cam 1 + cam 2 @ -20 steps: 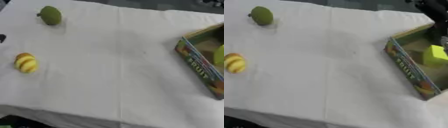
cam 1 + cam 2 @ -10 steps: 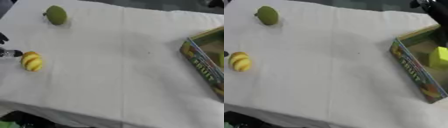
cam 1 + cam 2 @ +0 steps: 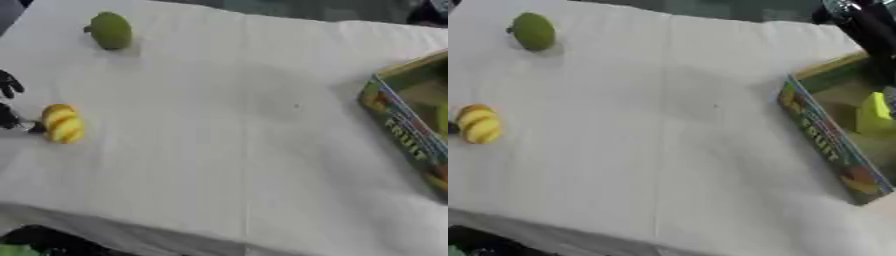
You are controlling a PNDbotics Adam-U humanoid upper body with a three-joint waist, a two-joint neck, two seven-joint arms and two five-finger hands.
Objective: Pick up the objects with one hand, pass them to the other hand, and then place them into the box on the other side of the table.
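On the table (image 3: pixel 227 150), one fruit (image 3: pixel 110 30) is placed far left, another (image 3: pixel 63 123) nearer; the box (image 3: pixel 833 145) is set right.

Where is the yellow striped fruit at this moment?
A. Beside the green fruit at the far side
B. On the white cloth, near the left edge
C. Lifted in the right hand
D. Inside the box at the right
B: the yellow striped fruit lies on the white cloth, with the left hand just beside it at the left edge.

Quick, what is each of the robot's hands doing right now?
Left hand: at the left edge beside the yellow striped fruit; open or shut cannot be told.
Right hand: at the far right, above the box.
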